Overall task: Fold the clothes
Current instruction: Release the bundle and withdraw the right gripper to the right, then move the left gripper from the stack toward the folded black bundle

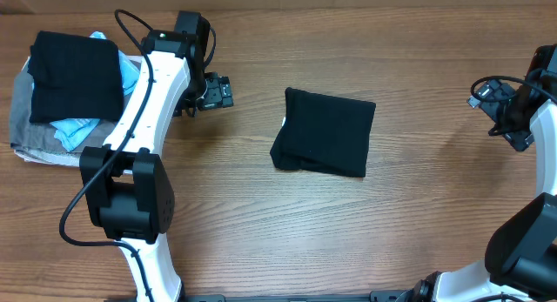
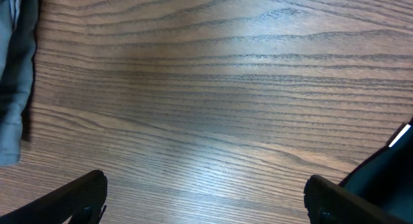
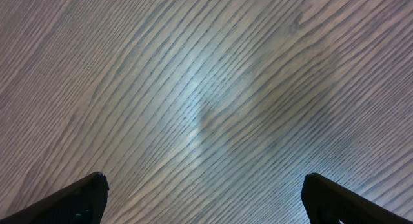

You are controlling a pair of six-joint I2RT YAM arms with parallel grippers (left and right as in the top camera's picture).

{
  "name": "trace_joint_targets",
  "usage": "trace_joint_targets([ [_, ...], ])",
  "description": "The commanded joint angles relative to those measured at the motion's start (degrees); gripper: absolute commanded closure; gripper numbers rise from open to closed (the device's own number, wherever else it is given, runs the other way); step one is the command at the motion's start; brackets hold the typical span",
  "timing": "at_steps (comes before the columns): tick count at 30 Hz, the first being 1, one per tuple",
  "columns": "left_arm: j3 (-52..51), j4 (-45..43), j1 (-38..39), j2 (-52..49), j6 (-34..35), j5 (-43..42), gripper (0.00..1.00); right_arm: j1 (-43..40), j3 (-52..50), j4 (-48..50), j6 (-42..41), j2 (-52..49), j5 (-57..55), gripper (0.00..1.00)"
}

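Plain black soft-fabric T-shirt (image 1: 324, 132), folded into compact rectangle, lies at frame centre on brown wooden desk (image 1: 261, 232). Left fingers (image 2: 84, 195) spread wide, empty; right fingers (image 3: 77, 198) likewise. Fold looks done: if squaring edges, pinch corners only, avoid dragging top layer.

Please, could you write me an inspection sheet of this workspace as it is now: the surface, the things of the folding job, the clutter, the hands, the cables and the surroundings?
Surface: wooden table, bare grain, no stains seen.
Job's things: black T-shirt, folded compactly, lying mid-table, apart from both hands.
Clutter: pile at the table's left end; a folded black garment lies on a light-blue garment and a grey garment.
Hands: left hand open, empty, over bare wood near the pile; right hand open, empty, over bare wood at the right end.
Cables: black cable runs along the left arm; second black cable loops by the right arm.
Surroundings: nothing seen.
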State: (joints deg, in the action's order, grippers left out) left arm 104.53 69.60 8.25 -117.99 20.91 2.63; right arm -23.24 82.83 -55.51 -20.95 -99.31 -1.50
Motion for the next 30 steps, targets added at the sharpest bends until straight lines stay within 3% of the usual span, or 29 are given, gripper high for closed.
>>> trace_joint_targets([
  [1, -0.28, -0.02, 0.02, 0.24, 0.55, 0.35, 0.00, -0.04, 0.07, 0.09, 0.11, 0.28, -0.81, 0.00],
  [8, -0.28, -3.63, 0.02, 0.24, 0.55, -0.26, 0.00, -0.04, 0.07, 0.09, 0.11, 0.28, -0.81, 0.00],
  [13, -0.26, -7.82, 0.85, 0.11, -1.18, -21.35, 0.00, -0.04, 0.07, 0.09, 0.11, 0.28, -0.81, 0.00],
  [16, -0.26, -11.98, 3.02, 0.11, -1.16, -25.59, 0.00, -0.04, 0.07, 0.09, 0.11, 0.28, -0.81, 0.00],
  [22, -0.26, -21.00, 9.62, 0.02, -0.07, -25.49, 0.00, -0.04, 0.07, 0.09, 0.11, 0.28, -0.81, 0.00],
  [25, -0.26, -25.40, 13.57, -0.13, 1.75, -20.26, 0.01, -0.04, 0.07, 0.09, 0.11, 0.28, -0.81, 0.00],
  [28, -0.26, -28.72, 17.53, -0.74, 2.08, -9.77, 0.12, -0.04, 0.07, 0.09, 0.11, 0.28, -0.81, 0.00],
  [30, -0.28, -31.10, 20.04, -1.66, 2.05, -3.13, 0.29, -0.04, 0.07, 0.09, 0.09, 0.28, -0.81, 0.00],
])
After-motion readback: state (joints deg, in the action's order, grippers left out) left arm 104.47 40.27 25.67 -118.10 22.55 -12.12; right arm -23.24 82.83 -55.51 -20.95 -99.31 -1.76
